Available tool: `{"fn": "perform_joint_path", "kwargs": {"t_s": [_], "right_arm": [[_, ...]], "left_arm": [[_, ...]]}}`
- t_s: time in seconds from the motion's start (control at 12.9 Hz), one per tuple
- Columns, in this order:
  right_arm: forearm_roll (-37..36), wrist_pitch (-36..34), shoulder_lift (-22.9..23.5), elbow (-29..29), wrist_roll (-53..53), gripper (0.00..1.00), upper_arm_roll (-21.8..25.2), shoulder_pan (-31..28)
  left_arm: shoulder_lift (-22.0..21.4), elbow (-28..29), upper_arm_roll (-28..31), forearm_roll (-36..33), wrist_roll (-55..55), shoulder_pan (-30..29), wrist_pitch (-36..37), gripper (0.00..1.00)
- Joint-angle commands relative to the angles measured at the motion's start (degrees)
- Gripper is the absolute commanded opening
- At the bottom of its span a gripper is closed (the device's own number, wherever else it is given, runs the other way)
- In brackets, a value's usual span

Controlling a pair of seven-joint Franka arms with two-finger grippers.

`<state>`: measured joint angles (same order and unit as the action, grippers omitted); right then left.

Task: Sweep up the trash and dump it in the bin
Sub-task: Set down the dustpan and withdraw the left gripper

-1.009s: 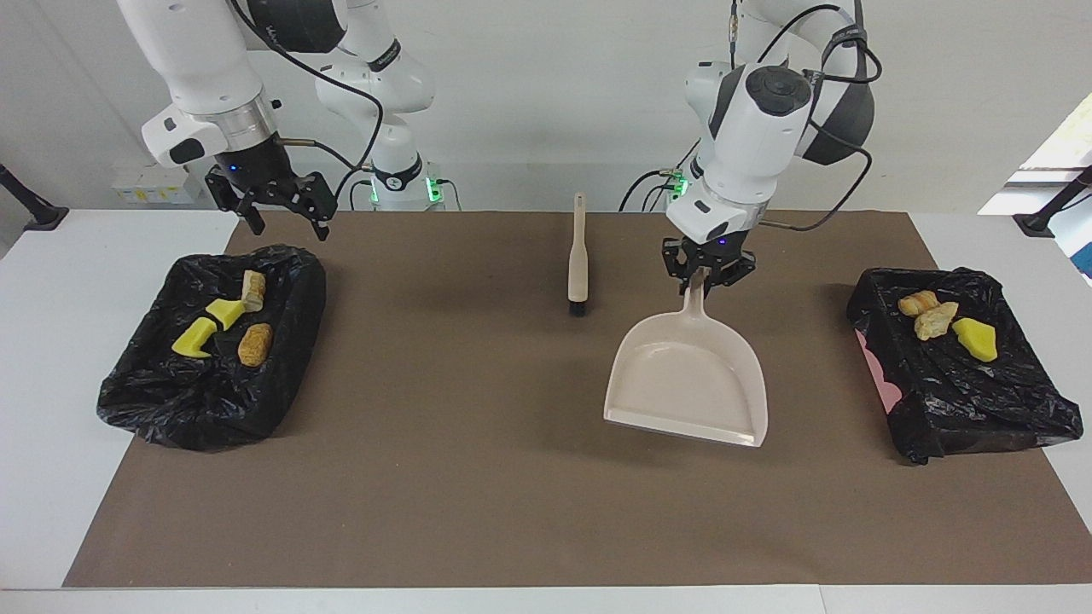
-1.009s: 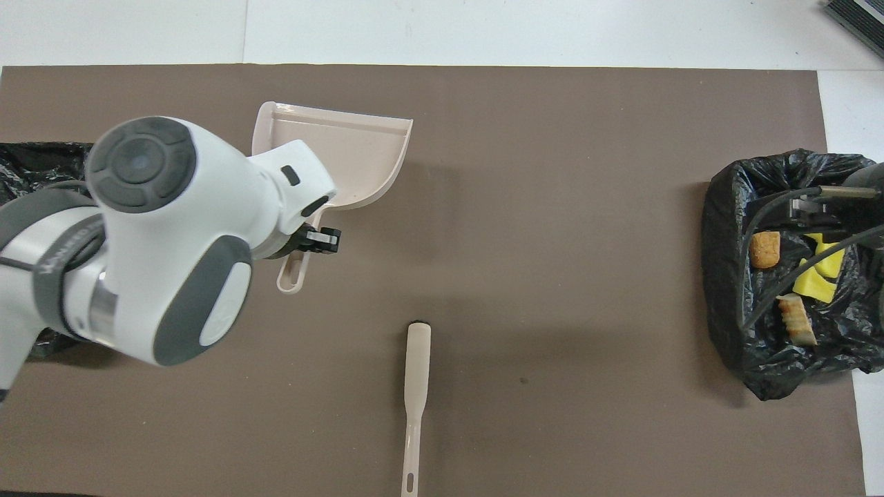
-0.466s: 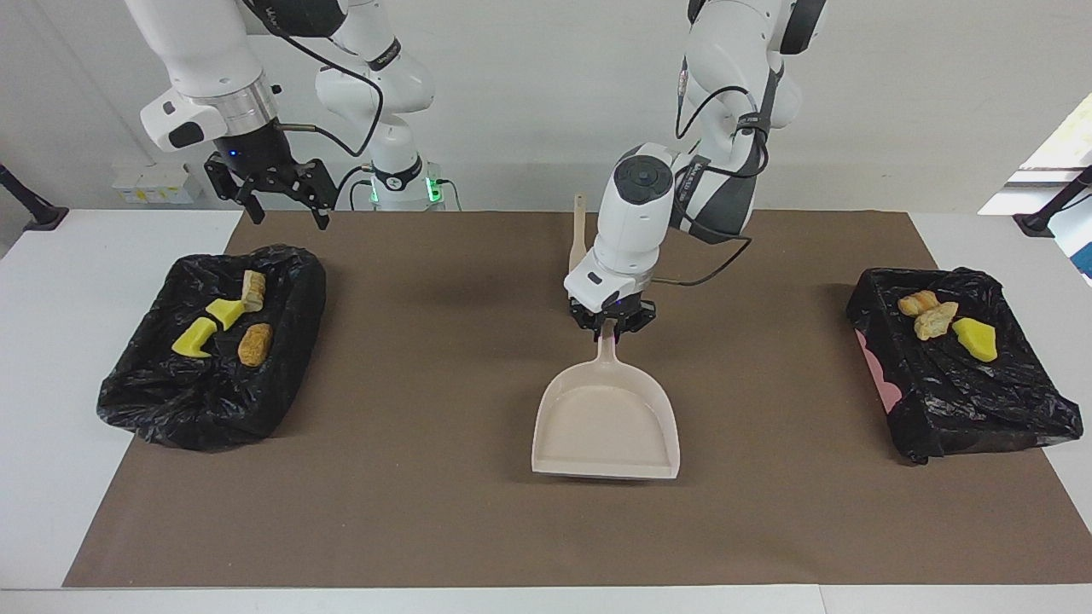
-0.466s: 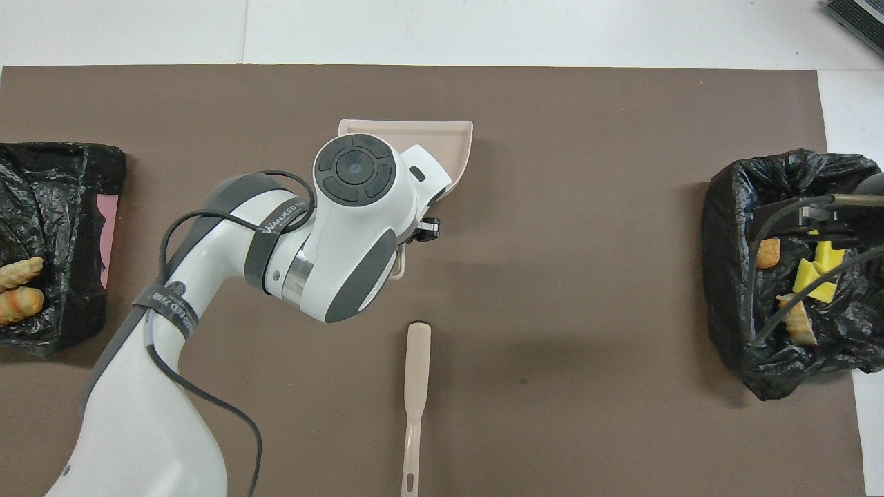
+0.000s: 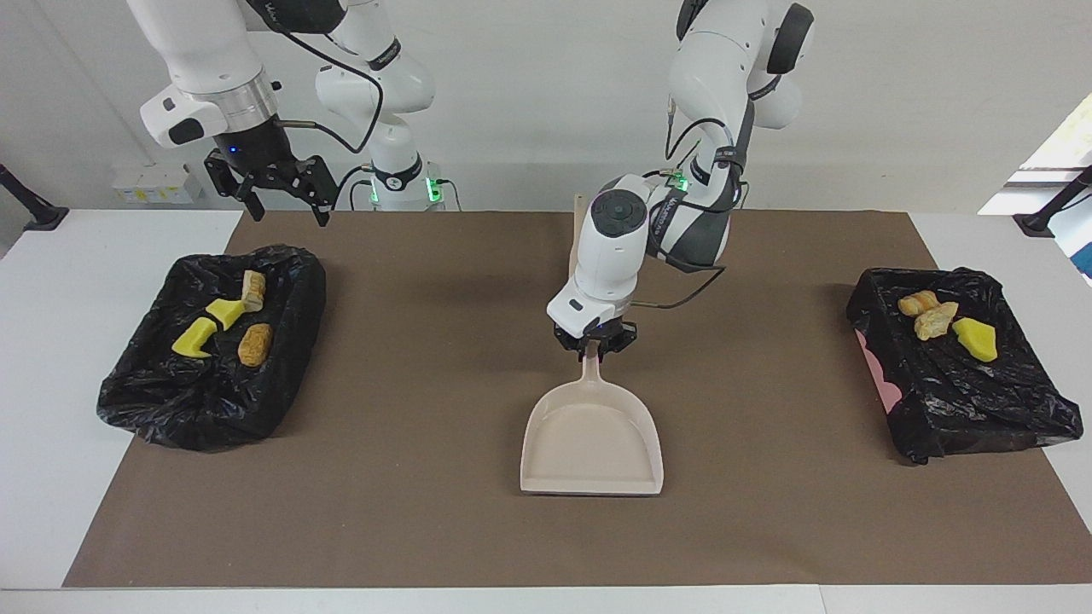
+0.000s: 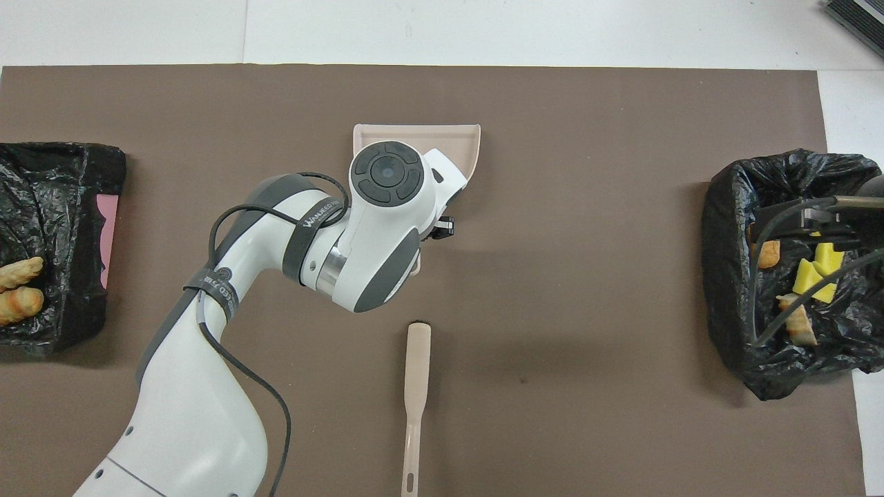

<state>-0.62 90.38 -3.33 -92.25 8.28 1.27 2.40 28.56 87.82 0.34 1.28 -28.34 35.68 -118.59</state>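
Since a second ago the left pincer (image 5: 594,350), clamped on the handle of the beige plastic dustpan (image 5: 592,440), has carried it from the left arm's end toward the middle of the brown mat (image 5: 426,512) on the tabletop. The dustpan's long axis runs straight away from the robots, handle toward them, open mouth pointing away; it seems to rest on the mat. The right pincer (image 5: 286,194), its fingers spread apart, has risen slightly over the black-bagged bin (image 5: 205,401) holding four scraps of trash (image 5: 223,326). Three more scraps (image 5: 947,326) lie in the other black-bagged bin (image 5: 964,401). The beige brush (image 6: 416,386) lies unmoved near the robots
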Motion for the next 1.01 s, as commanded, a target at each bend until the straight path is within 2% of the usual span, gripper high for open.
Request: {"fn": "perform_joint_path", "kwargs": {"t_s": [0.0, 0.08, 0.16, 0.31, 0.39, 0.47, 0.62, 0.7, 0.78, 0.85, 0.93], "right_arm": [[1.1, -0.6, -0.6, -0.4, -0.5, 1.00, 0.3, -0.7], [1.1, -0.6, -0.6, -0.4, -0.5, 1.00, 0.2, -0.6], [1.1, -0.6, -0.6, -0.4, -0.5, 1.00, 0.2, -0.7], [1.1, -0.6, -0.6, -0.5, -0.5, 1.00, 0.2, -0.6], [1.1, -0.6, -0.6, -0.4, -0.5, 1.00, 0.3, -0.6], [0.6, -0.5, -0.6, -0.4, -0.4, 1.00, 0.4, -0.6], [1.0, -0.5, -0.6, -0.4, -0.5, 1.00, 0.6, -0.7], [1.1, -0.5, -0.6, -0.4, -0.5, 1.00, 0.6, -0.7], [1.1, -0.5, -0.6, -0.4, -0.5, 1.00, 0.5, -0.7], [1.1, -0.5, -0.6, -0.4, -0.5, 1.00, 0.5, -0.6], [1.1, -0.5, -0.6, -0.4, -0.5, 1.00, 0.5, -0.6]], "left_arm": [[0.5, -1.3, 1.3, -1.7, -1.0, 1.5, 0.1, 0.00], [0.6, -1.2, 1.3, -2.0, -1.2, 1.6, 0.4, 0.00], [0.6, -0.6, 1.3, -2.0, -1.4, 1.7, 0.1, 0.10], [0.6, -0.5, 1.3, -1.9, -1.5, 1.7, 0.0, 0.45], [0.6, -0.5, 1.2, -2.0, -1.5, 1.6, -0.2, 0.49], [0.5, -0.5, 1.2, -2.0, -1.5, 1.6, -0.1, 0.58], [0.4, -0.5, 1.2, -2.1, -1.2, 1.3, 0.0, 0.70], [-0.4, -0.4, 1.2, -2.1, -0.8, 0.8, 0.5, 0.80], [-1.6, 0.1, 1.4, -2.1, -0.7, 0.5, 0.9, 0.95], [-3.0, 1.4, 1.4, -2.1, -0.7, -0.3, 0.8, 1.00], [-5.2, 3.0, 1.4, -2.1, 0.0, -1.7, 0.9, 1.00]]}}
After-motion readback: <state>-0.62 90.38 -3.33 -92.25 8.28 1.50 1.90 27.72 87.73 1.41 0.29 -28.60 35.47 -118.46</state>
